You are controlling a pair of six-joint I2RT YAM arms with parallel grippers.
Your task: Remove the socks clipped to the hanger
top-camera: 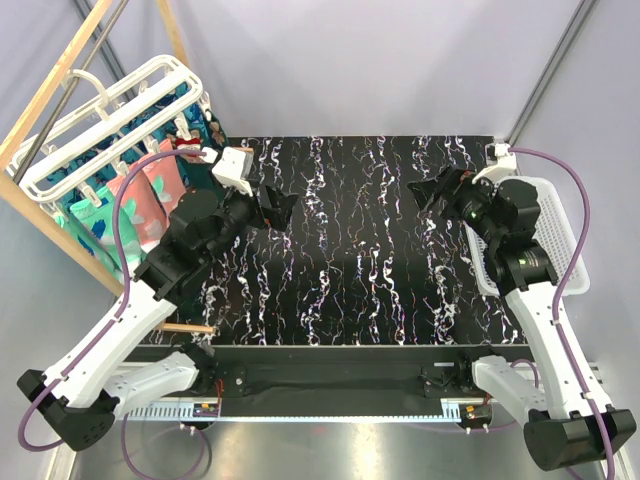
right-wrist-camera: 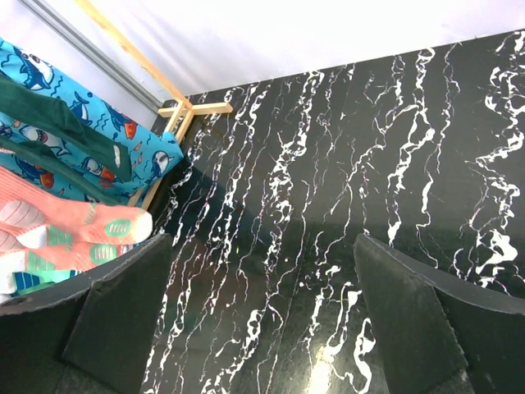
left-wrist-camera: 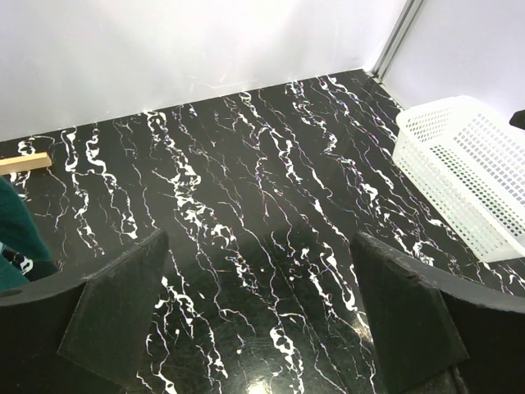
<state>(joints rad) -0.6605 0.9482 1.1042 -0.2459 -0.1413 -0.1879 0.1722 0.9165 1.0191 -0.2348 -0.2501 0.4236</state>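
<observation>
Hanging from the hanger (top-camera: 110, 115), socks (top-camera: 150, 200) sit between wooden poles (top-camera: 55, 80).

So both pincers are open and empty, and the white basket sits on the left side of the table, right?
No, the white basket sits on the right side of the table, as the top view shows. The left pincer and right pincer are indeed open and empty.

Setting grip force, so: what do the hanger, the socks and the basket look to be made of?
Hanger: probably plastic, smooth glossy white, judging by its moulded bars. Socks: soft knitted fabric, matte and hanging limp. Basket: seemingly white plastic, with perforated mesh walls.
</observation>
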